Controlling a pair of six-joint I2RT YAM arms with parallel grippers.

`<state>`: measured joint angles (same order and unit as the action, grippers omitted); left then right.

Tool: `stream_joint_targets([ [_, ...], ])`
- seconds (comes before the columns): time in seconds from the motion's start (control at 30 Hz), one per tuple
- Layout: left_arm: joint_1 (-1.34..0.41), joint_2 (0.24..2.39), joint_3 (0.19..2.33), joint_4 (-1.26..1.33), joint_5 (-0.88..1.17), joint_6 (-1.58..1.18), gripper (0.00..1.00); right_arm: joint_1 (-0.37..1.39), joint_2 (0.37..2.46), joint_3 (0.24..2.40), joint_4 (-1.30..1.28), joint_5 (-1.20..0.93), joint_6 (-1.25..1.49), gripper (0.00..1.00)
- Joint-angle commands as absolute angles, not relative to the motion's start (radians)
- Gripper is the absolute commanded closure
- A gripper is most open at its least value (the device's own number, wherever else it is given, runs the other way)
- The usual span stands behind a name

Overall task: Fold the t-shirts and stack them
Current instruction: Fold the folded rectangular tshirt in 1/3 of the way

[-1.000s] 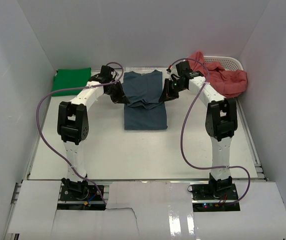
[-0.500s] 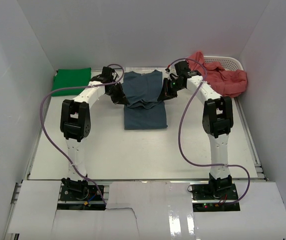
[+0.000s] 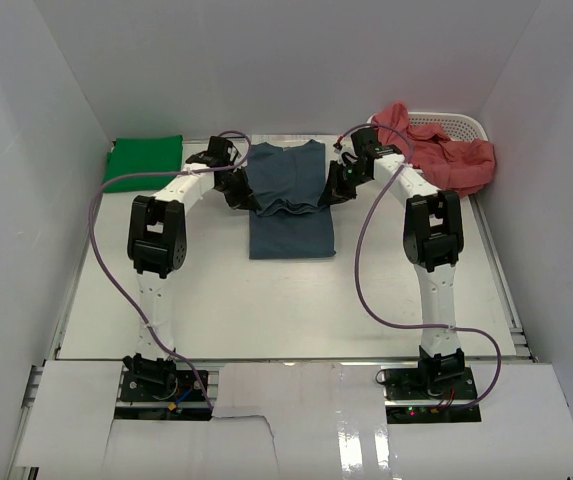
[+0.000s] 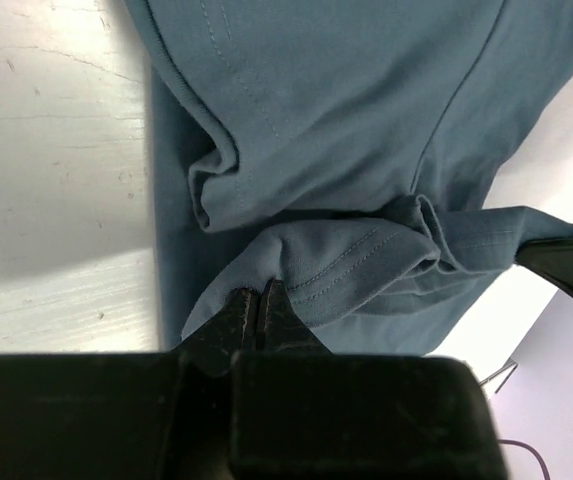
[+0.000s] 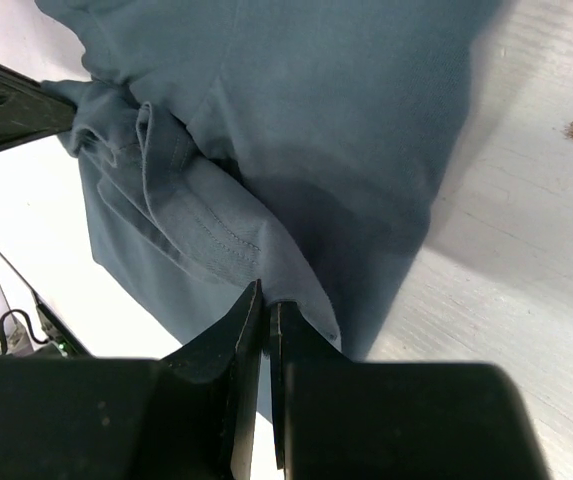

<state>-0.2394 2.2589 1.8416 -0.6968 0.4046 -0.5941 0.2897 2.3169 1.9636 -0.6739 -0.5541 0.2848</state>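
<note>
The slate blue t-shirt (image 3: pixel 288 200) lies at the table's back middle, its lower part doubled up into a bunched fold across its centre. My left gripper (image 3: pixel 249 196) is shut on the fold's left corner; in the left wrist view the pinched hem (image 4: pixel 296 270) rises from the left gripper (image 4: pixel 258 292). My right gripper (image 3: pixel 327 193) is shut on the right corner, and the blue cloth (image 5: pixel 266 150) spreads away from the right gripper (image 5: pixel 265 296) in its wrist view. A folded green t-shirt (image 3: pixel 143 160) lies at the back left. Salmon red t-shirts (image 3: pixel 446 155) spill from the basket.
A white perforated basket (image 3: pixel 463 124) stands at the back right corner. White walls close in the table on the left, back and right. Purple cables loop off both arms over the tabletop (image 3: pixel 286 300).
Both grippers have lowered the shirt's fold toward the table, and both arms' elbows have swung inward and back. Both stay shut on the cloth.
</note>
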Motion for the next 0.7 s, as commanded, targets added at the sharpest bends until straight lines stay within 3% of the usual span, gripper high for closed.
stream_joint_targets([
  [0.0,-0.235,2.246,1.888,-0.675,0.399,-0.583,1.0,0.282,2.327,2.017,-0.638,-0.581,0.291,0.92],
  [0.47,-0.232,2.252,1.875,-0.631,0.391,-0.611,1.0,0.265,2.361,2.033,-0.581,-0.588,0.314,0.91],
  [0.63,-0.23,2.217,1.858,-0.6,0.373,-0.615,0.88,0.264,2.35,2.025,-0.561,-0.587,0.322,0.84],
  [0.67,-0.232,2.214,1.858,-0.6,0.368,-0.617,0.8,0.262,2.346,2.022,-0.555,-0.586,0.324,0.84],
])
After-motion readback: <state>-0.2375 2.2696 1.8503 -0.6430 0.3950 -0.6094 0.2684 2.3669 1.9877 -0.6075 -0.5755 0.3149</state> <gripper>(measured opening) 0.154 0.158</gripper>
